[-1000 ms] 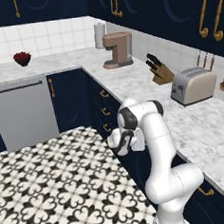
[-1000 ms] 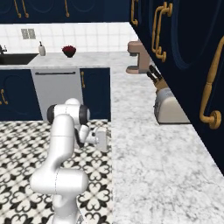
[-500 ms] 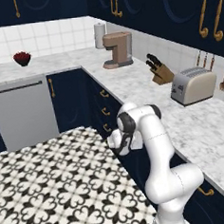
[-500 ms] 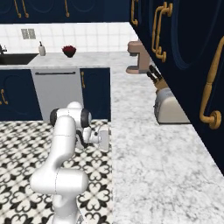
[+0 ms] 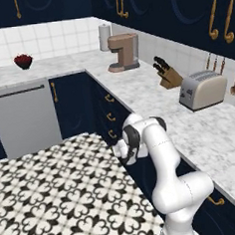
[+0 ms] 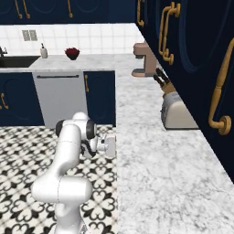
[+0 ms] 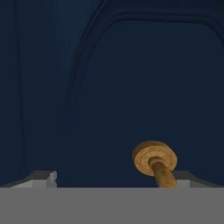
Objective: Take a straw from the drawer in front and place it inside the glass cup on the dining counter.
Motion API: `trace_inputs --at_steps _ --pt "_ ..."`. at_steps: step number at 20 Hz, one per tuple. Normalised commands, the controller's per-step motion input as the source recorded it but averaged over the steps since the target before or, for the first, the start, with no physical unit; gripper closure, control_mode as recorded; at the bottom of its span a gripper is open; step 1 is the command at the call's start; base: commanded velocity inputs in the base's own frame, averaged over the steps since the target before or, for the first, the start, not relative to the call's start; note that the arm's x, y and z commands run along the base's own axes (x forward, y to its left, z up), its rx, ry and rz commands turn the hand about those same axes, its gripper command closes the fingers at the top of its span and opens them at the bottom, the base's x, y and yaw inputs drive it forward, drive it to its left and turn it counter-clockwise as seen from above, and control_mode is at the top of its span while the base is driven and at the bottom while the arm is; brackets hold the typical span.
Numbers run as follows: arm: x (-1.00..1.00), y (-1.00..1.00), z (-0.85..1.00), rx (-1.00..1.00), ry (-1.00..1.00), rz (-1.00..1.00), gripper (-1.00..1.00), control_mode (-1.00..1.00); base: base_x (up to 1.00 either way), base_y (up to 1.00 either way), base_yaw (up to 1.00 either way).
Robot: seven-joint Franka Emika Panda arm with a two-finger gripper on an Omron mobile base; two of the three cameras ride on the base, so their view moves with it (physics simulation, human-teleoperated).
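Note:
My gripper (image 5: 121,149) (image 6: 110,146) is held low against the navy cabinet front under the marble worktop (image 5: 148,104). In the hand view the navy drawer (image 7: 131,87) front is very close. Its small gold handle (image 7: 155,158) sits between my two fingertips, much nearer the right fingertip (image 7: 188,177) than the left fingertip (image 7: 41,177). The fingers stand wide apart and touch nothing, so the gripper is open. The drawer is closed. The straw, the glass cup and the dining counter are out of view.
On the worktop stand a toaster (image 5: 203,89), a knife block (image 5: 167,74) and a coffee machine (image 5: 123,51). A steel dishwasher (image 5: 22,117) sits to the left under a red bowl (image 5: 23,60). Patterned floor tiles (image 5: 55,194) spread left of the arm.
The hand has pushed a little closer to the cabinet front and slightly lower. The base and the things on the worktop have not moved.

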Motion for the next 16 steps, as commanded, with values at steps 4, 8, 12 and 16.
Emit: trace_inputs --at_steps 4,8,12,16 --pt "-0.11 -0.03 -0.08 0.0 0.0 0.01 1.0 -1.0 0.0 0.0 0.0" --pt "-0.44 0.0 0.0 0.0 -0.01 0.0 1.0 -1.0 0.0 0.0 0.0" --pt "-0.68 0.12 0.06 0.07 -0.02 0.0 1.0 -1.0 0.0 0.0 0.0" --pt "-0.64 0.65 0.13 0.09 0.0 0.01 1.0 -1.0 0.0 0.0 0.0"
